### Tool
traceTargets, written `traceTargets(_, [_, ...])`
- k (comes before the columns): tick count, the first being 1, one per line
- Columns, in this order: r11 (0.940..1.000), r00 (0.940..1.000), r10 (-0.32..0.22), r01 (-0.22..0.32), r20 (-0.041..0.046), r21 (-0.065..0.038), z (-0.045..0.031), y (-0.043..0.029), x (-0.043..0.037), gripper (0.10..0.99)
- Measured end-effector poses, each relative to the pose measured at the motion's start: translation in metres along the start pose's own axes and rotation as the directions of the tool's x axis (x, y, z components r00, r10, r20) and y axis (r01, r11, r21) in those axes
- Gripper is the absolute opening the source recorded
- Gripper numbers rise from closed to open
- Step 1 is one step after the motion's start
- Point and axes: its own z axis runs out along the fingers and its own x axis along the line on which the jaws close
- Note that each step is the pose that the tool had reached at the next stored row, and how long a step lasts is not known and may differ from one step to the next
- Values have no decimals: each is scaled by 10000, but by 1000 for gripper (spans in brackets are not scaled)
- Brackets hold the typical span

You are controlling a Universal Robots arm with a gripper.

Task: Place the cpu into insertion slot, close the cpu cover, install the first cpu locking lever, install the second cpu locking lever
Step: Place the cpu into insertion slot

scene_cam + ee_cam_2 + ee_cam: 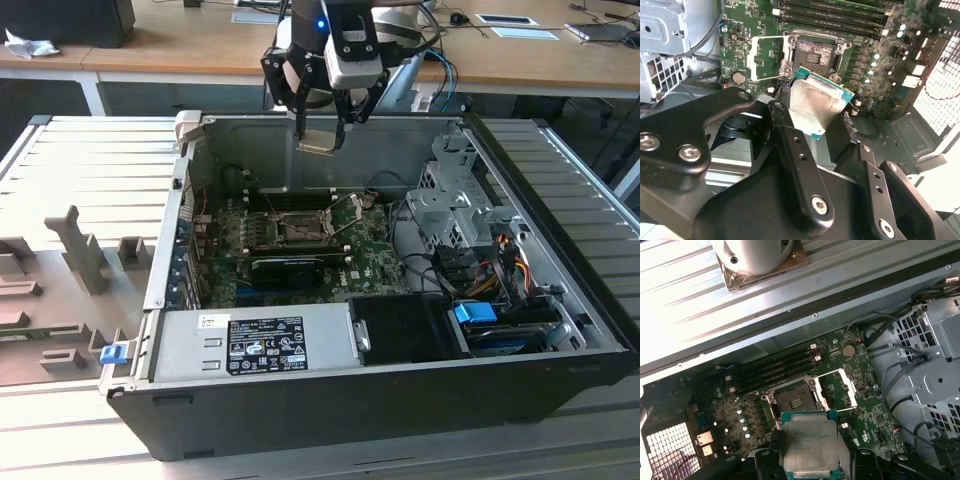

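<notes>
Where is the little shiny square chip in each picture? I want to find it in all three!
Exterior view: the cpu hangs in the tool, in the air above the open case.
Second wrist view: the cpu is gripped right beside the insertion slot.
First wrist view: the cpu is gripped close to that slot.
Shared landmark: the insertion slot, a dark square in a silver frame.

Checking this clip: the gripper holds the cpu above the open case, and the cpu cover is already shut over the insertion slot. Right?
No. The second wrist view shows the cpu cover swung open beside the insertion slot, whose dark centre lies bare. The rest is right: the gripper holds the cpu above the open case.
</notes>
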Motion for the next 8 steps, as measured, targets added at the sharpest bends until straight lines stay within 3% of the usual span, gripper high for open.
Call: traceTargets(8, [9973,9973,731,-731,64,-16,10,0,0,525])
